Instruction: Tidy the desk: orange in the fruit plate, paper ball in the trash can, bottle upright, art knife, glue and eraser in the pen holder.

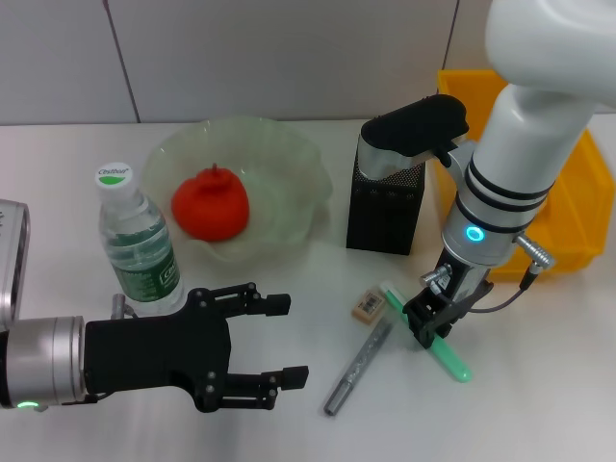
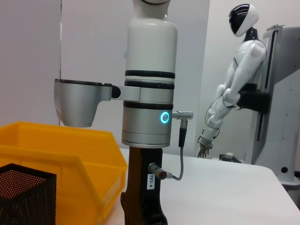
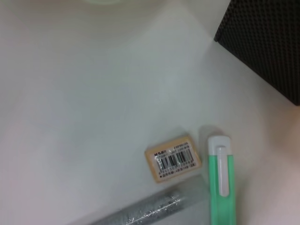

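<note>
The bin (image 1: 577, 207) stood far right with the holder (image 1: 385, 207) just left of it, and the orange (image 1: 211, 203) already lay in the plate (image 1: 298, 178) beside the upright bottle (image 1: 138, 245), so those steps looked done. The left gripper (image 1: 289, 340) waited near left, fingers spread and empty, out of the way. The right gripper (image 1: 430, 322) hung low over the glue (image 1: 452, 361), lying flat beside the eraser (image 1: 367, 305) and a grey stick (image 1: 356, 371), probably lined up to grasp it; whether its fingers had closed I could not tell.

White-silver arms, black bands, cyan ring lights, black grippers, grey cable.
</note>
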